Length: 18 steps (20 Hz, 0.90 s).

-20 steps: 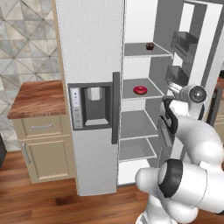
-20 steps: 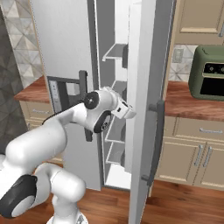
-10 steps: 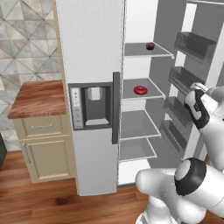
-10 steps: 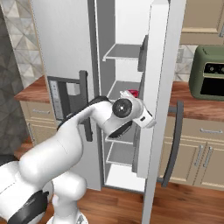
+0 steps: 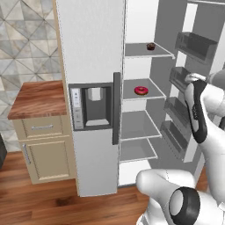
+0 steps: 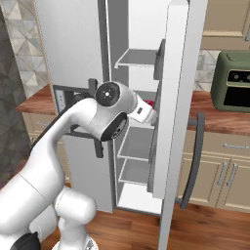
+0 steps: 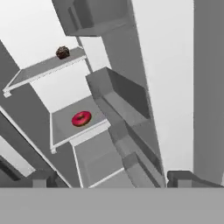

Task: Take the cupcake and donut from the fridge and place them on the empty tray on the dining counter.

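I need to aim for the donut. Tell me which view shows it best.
The left base view: the donut lies in plain sight on the fridge's middle shelf. The hand view shows it tilted. The right base view gives a red sliver behind the arm.

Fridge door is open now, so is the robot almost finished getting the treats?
Not yet. Done: the fridge has its right door swung wide. In hand: nothing; the gripper is open and empty, facing the shelves. Left: the cupcake sits on an upper shelf and the donut on the shelf below, so both need grabbing and carrying to the tray.
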{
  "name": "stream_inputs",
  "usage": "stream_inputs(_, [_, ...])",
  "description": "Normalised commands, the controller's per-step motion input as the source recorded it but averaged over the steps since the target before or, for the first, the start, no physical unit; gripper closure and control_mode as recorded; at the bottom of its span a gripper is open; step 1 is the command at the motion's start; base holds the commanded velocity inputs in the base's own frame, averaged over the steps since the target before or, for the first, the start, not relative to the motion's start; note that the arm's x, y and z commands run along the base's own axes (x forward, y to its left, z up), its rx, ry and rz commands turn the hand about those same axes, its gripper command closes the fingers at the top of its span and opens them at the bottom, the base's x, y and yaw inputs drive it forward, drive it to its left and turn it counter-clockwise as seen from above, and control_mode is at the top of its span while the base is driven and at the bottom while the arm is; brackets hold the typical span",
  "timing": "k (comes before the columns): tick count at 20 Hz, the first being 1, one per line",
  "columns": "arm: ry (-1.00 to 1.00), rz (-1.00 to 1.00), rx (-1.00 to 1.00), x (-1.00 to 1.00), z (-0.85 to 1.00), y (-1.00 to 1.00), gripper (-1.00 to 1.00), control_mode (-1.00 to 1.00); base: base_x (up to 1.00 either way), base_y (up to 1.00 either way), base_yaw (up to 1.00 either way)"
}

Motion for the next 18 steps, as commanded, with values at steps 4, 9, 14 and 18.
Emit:
stream_inputs(4, [0.30, 0.15, 0.12, 0.05, 0.30, 0.88, -1.00, -1.00, 0.00, 0.00, 0.00])
stream_inputs(9, [0.02, 0.15, -0.05, 0.00, -0.06, 0.86, -1.00, -1.00, 0.00, 0.00, 0.00])
stream_inputs(14, [0.00, 0.18, -0.22, 0.00, -0.07, 0.77, -1.00, -1.00, 0.00, 0.00, 0.00])
stream_inputs(18, [0.12, 0.19, -0.01, 0.01, -0.48, 0.81, -1.00, -1.00, 0.00, 0.00, 0.00])
